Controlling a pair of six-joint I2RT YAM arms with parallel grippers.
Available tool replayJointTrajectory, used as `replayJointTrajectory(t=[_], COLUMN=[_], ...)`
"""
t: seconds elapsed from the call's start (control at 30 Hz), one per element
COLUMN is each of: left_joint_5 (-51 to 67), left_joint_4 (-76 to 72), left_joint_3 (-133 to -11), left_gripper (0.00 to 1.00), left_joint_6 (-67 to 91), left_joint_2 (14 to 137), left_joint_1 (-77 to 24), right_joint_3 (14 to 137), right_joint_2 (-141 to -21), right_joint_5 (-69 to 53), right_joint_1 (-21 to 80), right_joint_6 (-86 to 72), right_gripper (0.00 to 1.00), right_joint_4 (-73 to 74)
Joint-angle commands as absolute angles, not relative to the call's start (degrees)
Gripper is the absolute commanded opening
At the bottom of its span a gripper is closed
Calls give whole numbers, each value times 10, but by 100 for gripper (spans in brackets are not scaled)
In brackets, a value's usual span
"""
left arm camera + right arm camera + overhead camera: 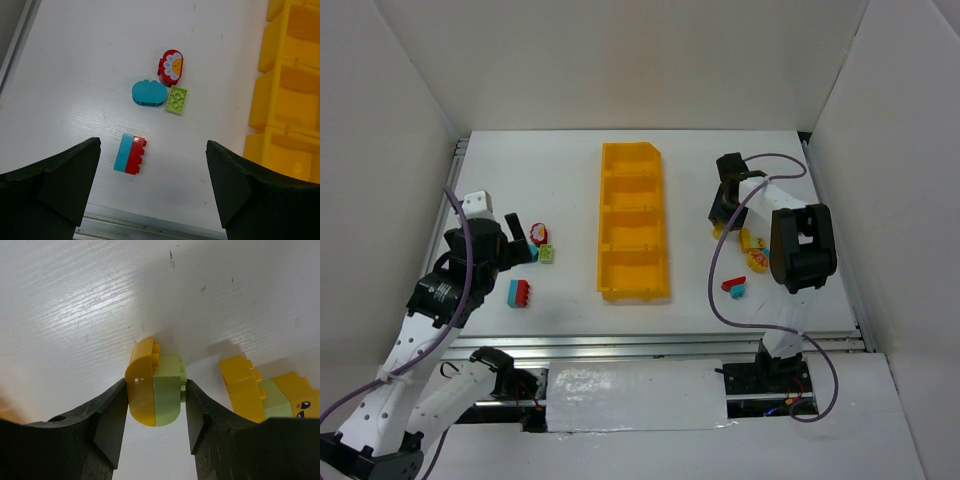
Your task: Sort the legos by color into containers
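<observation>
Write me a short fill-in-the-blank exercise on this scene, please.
1. The left gripper is ____, holding nothing.
2. The right gripper pinches a two-colour brick, half yellow, half light ____.
3. The yellow bin has ____ compartments in a row.
Missing words: open; green; four.
</observation>
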State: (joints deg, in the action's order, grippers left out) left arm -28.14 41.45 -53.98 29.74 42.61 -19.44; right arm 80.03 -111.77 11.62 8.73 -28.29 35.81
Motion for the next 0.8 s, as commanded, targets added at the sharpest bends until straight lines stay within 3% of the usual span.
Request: replayJointTrajectory(t=[0.0, 0.2, 0.43, 0.77], left_joint_5=[-270, -205, -27, 163], left_joint_4=[388, 388, 314, 177], left_joint_3=[-544, -573, -606, -576], left_gripper=[100, 100, 100, 99], left_joint_6=[285, 301, 405, 511], left_joint_2=[432, 455, 476, 517], left_joint_1=[-198, -197, -198, -200], right_joint_3=[798, 754, 681, 610], right_joint_2=[-1100, -1002, -861, -651], right_joint_5=[87, 77, 197, 179], right_joint_1=[87, 136, 329, 568], right_joint_6=[-270, -239, -151, -77], right_gripper=[0, 0, 0, 0], right_joint_4=[347, 294, 218, 112])
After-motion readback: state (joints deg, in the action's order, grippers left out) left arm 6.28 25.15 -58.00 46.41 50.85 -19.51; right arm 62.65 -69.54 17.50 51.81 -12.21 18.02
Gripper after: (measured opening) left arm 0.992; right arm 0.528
